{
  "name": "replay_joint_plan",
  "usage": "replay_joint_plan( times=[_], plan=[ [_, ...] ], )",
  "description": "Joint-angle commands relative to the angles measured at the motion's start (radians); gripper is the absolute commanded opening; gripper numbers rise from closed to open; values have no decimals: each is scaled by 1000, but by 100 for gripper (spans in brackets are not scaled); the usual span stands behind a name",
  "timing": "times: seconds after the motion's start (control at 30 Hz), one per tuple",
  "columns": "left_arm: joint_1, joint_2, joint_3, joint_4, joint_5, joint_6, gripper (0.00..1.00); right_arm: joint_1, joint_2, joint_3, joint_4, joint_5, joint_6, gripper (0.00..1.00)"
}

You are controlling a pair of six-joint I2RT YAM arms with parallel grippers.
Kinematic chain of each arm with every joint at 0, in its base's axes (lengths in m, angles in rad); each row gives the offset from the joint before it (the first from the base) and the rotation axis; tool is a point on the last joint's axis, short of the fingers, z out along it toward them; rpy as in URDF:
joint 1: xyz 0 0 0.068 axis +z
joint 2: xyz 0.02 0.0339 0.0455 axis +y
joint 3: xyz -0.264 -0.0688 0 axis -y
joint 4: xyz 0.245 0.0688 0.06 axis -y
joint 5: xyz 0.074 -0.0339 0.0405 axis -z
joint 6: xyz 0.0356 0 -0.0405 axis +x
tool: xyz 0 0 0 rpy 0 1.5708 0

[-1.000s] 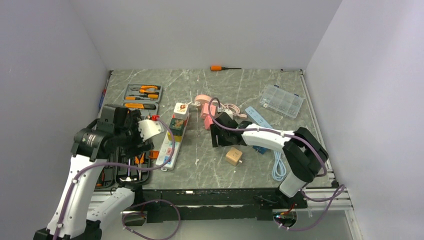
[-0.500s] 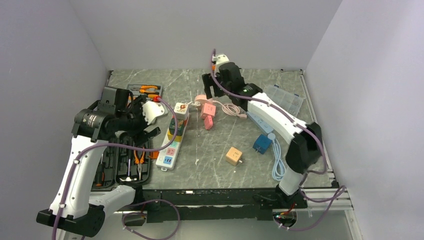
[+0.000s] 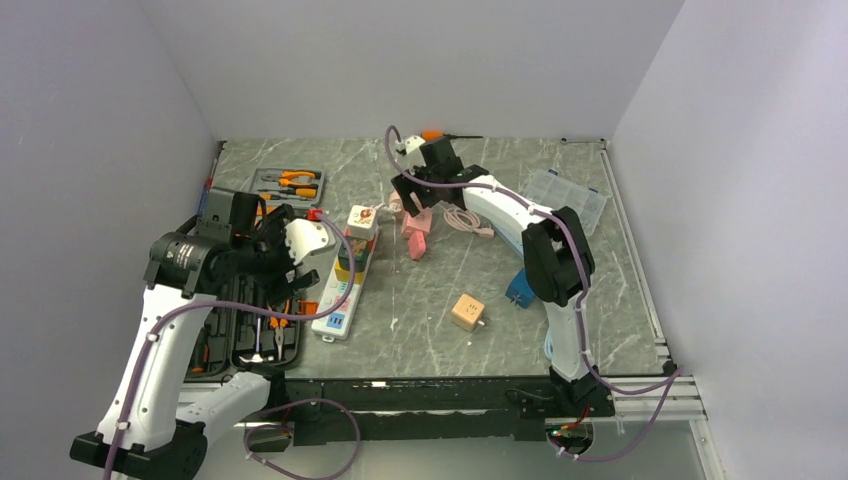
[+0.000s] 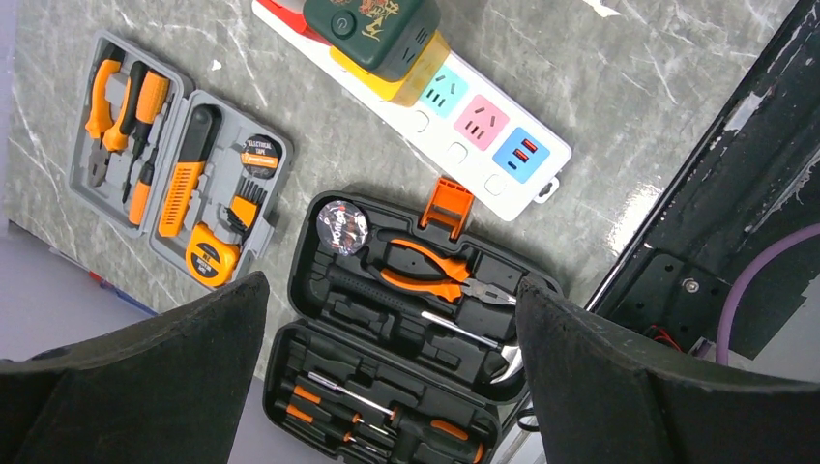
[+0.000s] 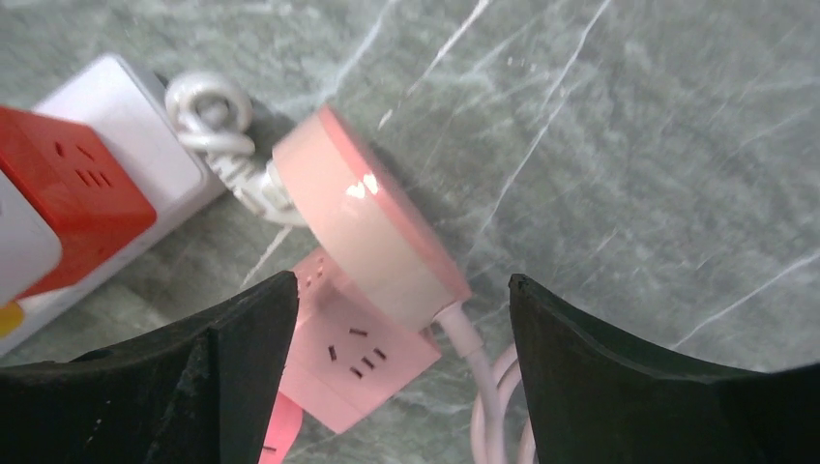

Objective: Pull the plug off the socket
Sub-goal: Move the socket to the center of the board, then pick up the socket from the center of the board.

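The socket is a long white strip lying left of centre, seen close in the left wrist view. A dark green plug on a yellow adapter sits in it, and a red cube plug stands at its far end. My left gripper hovers left of the strip, open and empty. The right gripper is also open and empty, held just above a round pink disc and a pink cube beside the strip's far end.
An open black tool case and a grey tool tray lie left of the strip. A tan cube, a blue plug, a clear compartment box and an orange screwdriver are spread over the table. Walls close in on three sides.
The right arm swung from mid-table to the far side and now hangs over the pink disc, jaws wider. The left gripper shifted slightly beside the strip and stayed open.
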Motion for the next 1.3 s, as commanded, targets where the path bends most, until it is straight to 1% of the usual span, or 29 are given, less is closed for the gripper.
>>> replay_joint_plan(
  times=[0.0, 0.27, 0.37, 0.43, 0.67, 0.73, 0.8, 0.87, 0.9, 0.97, 1.07, 1.2, 1.27],
  plan=[
    [5, -27, -17, 20, 1, 30, 99, -6, 31, 93, 60, -68, -36, 81],
    [4, -62, -74, 47, -11, 40, 99, -16, 105, 114, 75, -106, -29, 77],
    [5, -65, -68, 43, -8, 40, 99, -24, 127, 124, 77, -127, -21, 75],
    [5, -69, -65, 40, -7, 42, 99, -29, 140, 129, 80, -143, -13, 71],
    [4, -82, -65, 46, -4, 52, 99, -41, 158, 136, 75, -219, 21, 43],
    [5, -82, -65, 51, -3, 50, 99, -41, 147, 119, 82, -246, 35, 32],
    [4, -79, -67, 60, -1, 50, 99, -41, 131, 99, 87, -278, 46, 19],
    [3, -77, -62, 69, 12, 50, 99, -40, 115, 77, 86, -310, 60, 3],
    [3, -76, -60, 75, 22, 49, 99, -41, 105, 62, 85, -327, 70, 0],
    [4, -75, -55, 102, 60, 55, 99, -42, 74, 27, 90, -361, 89, 0],
    [3, -83, -59, 175, 159, 66, 99, -40, 0, -63, 133, -384, 105, 0],
    [3, -86, -94, 350, 297, 43, 99, -32, -155, -222, 242, -381, 176, 0],
    [3, -76, -106, 436, 348, -2, 99, -19, -238, -305, 302, -375, 197, 0]
  ],
)
